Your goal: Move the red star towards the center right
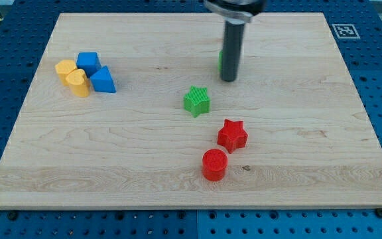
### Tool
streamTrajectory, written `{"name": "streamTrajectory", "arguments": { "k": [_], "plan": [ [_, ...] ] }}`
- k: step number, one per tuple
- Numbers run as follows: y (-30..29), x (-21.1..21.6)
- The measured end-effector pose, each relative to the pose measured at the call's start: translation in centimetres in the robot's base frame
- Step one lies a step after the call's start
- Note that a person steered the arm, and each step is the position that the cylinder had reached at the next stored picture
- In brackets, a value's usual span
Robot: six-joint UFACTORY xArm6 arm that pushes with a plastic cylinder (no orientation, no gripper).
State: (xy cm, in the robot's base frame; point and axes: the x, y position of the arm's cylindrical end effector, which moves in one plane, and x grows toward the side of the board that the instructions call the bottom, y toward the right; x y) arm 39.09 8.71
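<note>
Red star well below my tip, twd view's bottom.

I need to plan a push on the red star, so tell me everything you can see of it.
The red star is a small, chunky star-shaped block, uniformly red with a faintly ribbed, plastic-looking surface. It lies flat on the wooden board, right of centre in the view's lower half. The red cylinder sits just below-left of it, very close; whether they touch is unclear. The green star is apart, up and left. My tip is well above it toward the view's top, not touching.
</note>
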Motion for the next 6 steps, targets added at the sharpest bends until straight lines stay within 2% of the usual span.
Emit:
{"name": "streamTrajectory", "arguments": {
  "k": [1, 3, 5, 6],
  "plan": [
    [2.9, 2.9],
    [7.4, 12.6],
    [1.1, 22.6],
    [-1.4, 22.8]
  ]
}}
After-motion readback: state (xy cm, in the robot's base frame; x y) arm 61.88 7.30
